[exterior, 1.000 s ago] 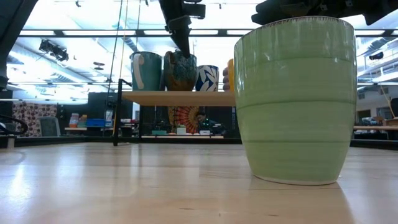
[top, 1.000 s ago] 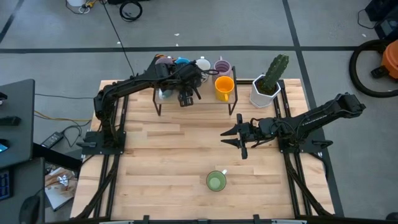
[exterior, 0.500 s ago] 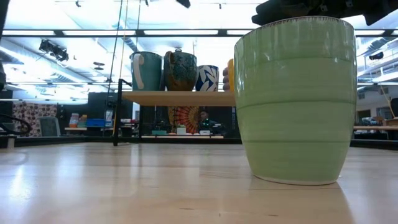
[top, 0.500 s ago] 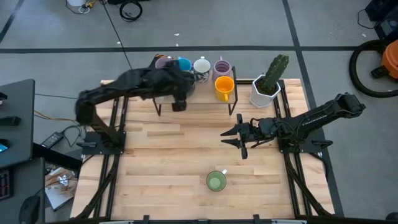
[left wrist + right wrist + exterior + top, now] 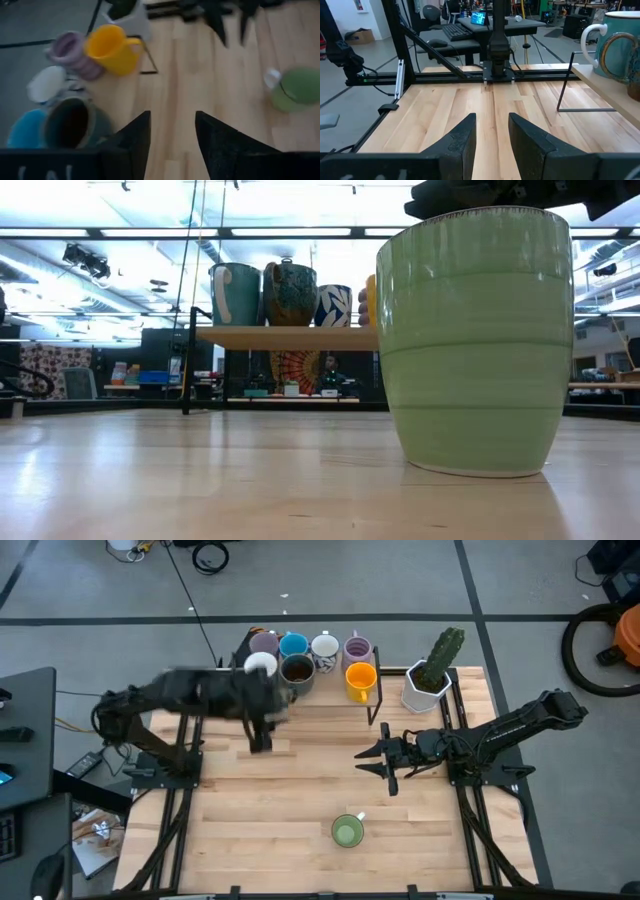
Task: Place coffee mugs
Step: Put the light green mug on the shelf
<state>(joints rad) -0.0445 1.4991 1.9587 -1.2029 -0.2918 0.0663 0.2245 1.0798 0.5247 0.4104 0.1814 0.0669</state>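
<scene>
The last loose green ceramic mug (image 5: 347,832) stands upright near the table's front edge, closer to the empty, part-open right gripper (image 5: 385,766) than the empty, open-fingered left gripper (image 5: 259,738).

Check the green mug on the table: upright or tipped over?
Upright. The green mug shows its round open mouth from above, and in the low view it stands flat on its base on the table, rim level.

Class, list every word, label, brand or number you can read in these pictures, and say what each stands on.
No text is legible.
Pale marks on the left gripper housing: too blurred to read.
Monitor screen beyond the table: too small to read.
The mugs show no lettering.
</scene>
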